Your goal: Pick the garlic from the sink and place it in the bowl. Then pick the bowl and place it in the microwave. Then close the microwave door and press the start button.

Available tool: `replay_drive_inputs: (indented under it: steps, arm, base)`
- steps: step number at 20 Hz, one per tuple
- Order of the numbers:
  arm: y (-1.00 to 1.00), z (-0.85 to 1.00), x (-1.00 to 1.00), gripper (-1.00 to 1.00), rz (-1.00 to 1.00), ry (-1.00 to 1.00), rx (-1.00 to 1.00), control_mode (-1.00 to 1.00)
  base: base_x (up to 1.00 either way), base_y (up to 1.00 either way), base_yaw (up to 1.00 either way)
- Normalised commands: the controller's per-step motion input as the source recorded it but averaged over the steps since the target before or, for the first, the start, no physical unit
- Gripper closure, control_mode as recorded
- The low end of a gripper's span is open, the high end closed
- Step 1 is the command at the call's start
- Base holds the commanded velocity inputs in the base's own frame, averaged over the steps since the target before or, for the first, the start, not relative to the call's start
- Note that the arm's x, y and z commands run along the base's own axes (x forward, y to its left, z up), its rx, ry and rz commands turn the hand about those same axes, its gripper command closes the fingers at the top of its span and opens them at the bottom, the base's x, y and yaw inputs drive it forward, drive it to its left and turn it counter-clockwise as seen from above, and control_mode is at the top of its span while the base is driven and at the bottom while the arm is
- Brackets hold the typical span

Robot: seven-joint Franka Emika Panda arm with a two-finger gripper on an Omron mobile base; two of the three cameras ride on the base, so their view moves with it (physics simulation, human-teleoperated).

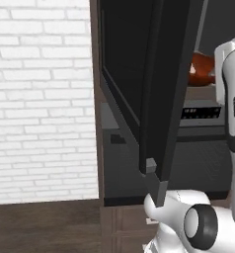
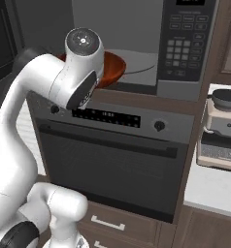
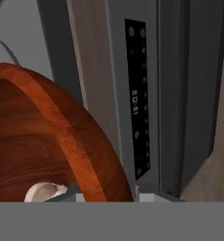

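The reddish-brown wooden bowl sits at the front of the open microwave, partly behind my arm. From the left it shows past the door's edge as the bowl. In the hand view the bowl is very close, with the whitish garlic lying inside it. My gripper straddles the bowl's rim, one fingertip on each side, shut on it. The microwave door stands swung wide open towards the base. The sink is out of view.
The larger oven with display and knob sits under the microwave, drawers below it. A coffee machine stands on the counter at the right. A white brick wall lies left of the open door. The microwave keypad is right of the cavity.
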Motion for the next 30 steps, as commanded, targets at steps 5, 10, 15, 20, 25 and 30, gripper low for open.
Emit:
replay_drive_inputs:
  steps: [5, 10, 15, 20, 25, 30]
  arm:
    - [0.0, 0.31, 0.8, 1.0, -0.02, 0.0, 0.02, -1.0]
    - [0.0, 0.12, 0.7, 1.0, 0.0, 0.01, 0.0, -1.0]
    - [0.0, -0.02, 0.57, 1.0, 0.0, 0.04, 0.0, -1.0]
    - [0.0, -0.16, 0.45, 1.0, 0.0, 0.01, 0.0, -1.0]
    - [0.01, -0.34, 0.18, -1.0, 0.0, 0.0, 0.0, -1.0]
    - [0.11, -0.05, -0.17, -1.0, 0.0, -0.08, 0.0, -1.0]
  base:
    - [0.0, 0.0, 0.0]
    - [0.0, 0.0, 0.0]
    - [0.0, 0.0, 0.0]
    - [0.0, 0.0, 0.0]
    - [0.0, 0.0, 0.0]
    - [0.0, 0.0, 0.0]
